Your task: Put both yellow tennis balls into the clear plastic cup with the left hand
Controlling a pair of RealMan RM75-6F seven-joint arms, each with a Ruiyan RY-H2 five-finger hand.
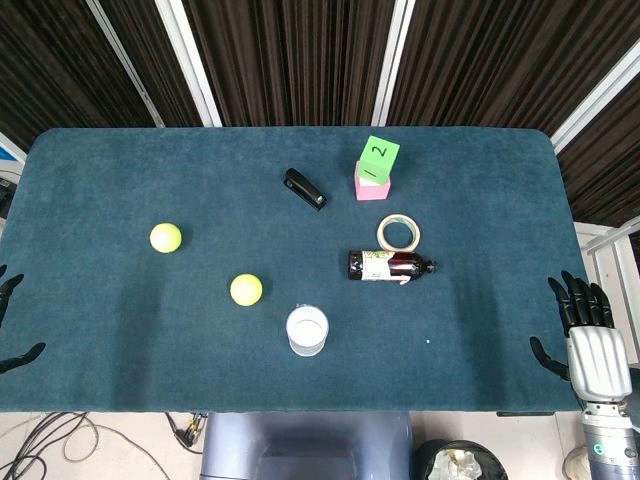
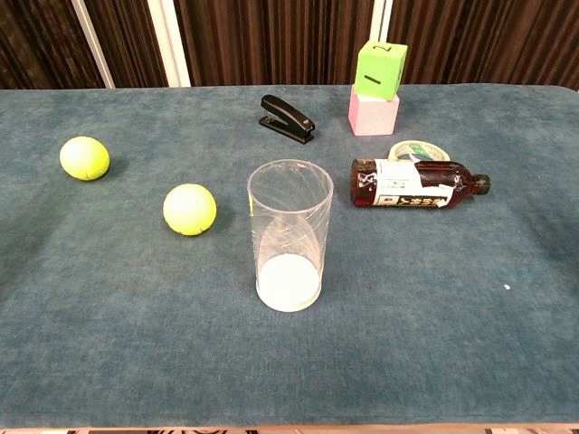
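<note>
The left hand (image 1: 12, 325) is being shown only as a few dark fingertips at the left edge of the head view, over the bench's left edge, and whether it is wide or closed cannot be told, though nothing is being seen in it. The right hand (image 1: 585, 325) is being held at the right edge of the bench, its fingers spread apart and nothing being gripped. Neither hand is being caught by the chest view. Nearest the left hand, one yellow tennis ball (image 1: 166, 237) is being seen lying on the blue cloth toward the left side, and a second yellow tennis ball (image 1: 246, 289) is being seen resting nearer the front, between the first ball and the cup. The clear plastic cup (image 1: 307, 330) is being shown standing upright near the front middle of the bench, apart from both balls, with no ball inside it. Further right, a dark bottle (image 1: 390, 266) is being seen lying on its side, with a roll of tape (image 1: 398, 233) lying flat just behind it. Toward the back, a black stapler (image 1: 304, 188) is being shown, and to its right a green block (image 1: 378, 160) is being seen stacked, tilted, on a pink block (image 1: 371, 187).
</note>
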